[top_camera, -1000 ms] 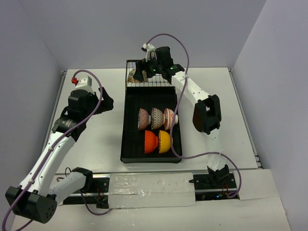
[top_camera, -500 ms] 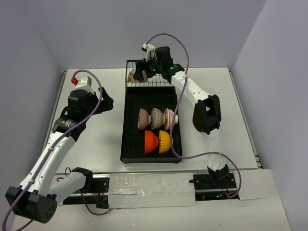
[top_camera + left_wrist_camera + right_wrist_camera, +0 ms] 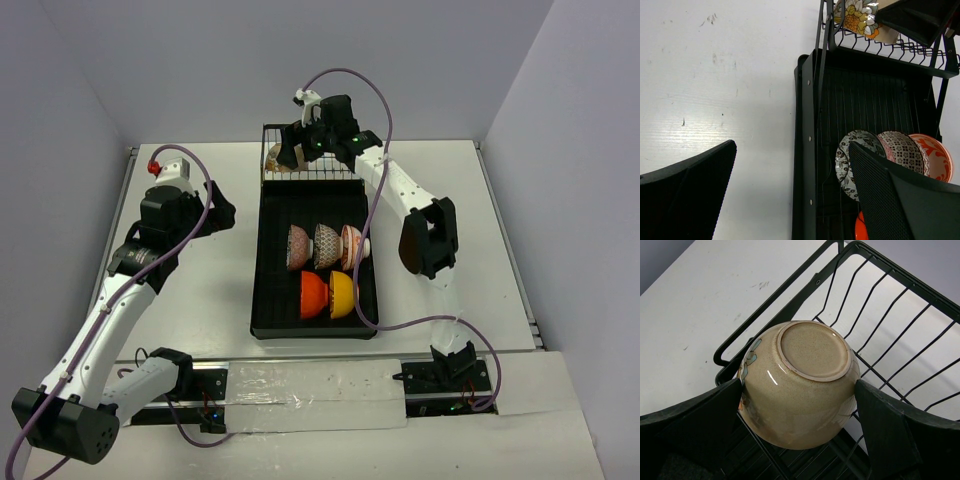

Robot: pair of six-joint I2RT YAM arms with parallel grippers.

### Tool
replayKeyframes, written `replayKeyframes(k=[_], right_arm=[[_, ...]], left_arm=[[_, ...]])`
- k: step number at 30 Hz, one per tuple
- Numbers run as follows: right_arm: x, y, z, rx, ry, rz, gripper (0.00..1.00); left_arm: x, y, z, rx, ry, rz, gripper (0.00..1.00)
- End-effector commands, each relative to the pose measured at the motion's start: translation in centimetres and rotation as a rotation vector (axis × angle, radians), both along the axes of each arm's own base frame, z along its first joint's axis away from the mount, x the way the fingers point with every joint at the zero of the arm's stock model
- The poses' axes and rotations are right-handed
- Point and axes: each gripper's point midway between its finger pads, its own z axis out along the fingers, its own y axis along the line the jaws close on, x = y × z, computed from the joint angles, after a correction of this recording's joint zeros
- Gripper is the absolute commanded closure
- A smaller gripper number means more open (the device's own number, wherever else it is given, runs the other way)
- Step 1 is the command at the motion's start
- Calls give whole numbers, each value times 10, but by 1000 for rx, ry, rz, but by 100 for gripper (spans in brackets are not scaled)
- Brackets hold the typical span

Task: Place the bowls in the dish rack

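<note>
The black dish rack (image 3: 262,270) lies in the middle of the table, its wire basket (image 3: 310,170) at the far end. Five bowls stand on edge in the tray: three patterned ones (image 3: 327,245) in a row, then a red-orange one (image 3: 314,294) and a yellow-orange one (image 3: 342,293). My right gripper (image 3: 290,150) is open around a beige bowl (image 3: 805,385), bottom towards the camera, over the left corner of the basket (image 3: 880,305). My left gripper (image 3: 222,212) is open and empty above the table, left of the rack (image 3: 805,125).
The left wrist view shows the patterned bowls (image 3: 852,160) and the flowered inside of the beige bowl (image 3: 860,17) in the basket. White table surface (image 3: 200,290) lies left and right of the rack. Walls enclose the table on three sides.
The right wrist is still at the basket with the beige bowl in it. The left arm and the bowls in the tray have not moved.
</note>
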Motion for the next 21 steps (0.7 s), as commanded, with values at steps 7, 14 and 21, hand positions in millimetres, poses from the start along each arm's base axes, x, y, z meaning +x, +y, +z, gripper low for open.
replayKeyframes(k=[7,14,21], right_arm=[[-20,14,-15,-21,92,31,0],[-16,14,-10,-1,84,26,0],[-12,12,3,18,58,9,0]], left_arm=[[4,-4,22,-36,-57,-14,1],[4,-3,24,-44,-64,-13,1],[4,-1,23,-45,-58,-6,1]])
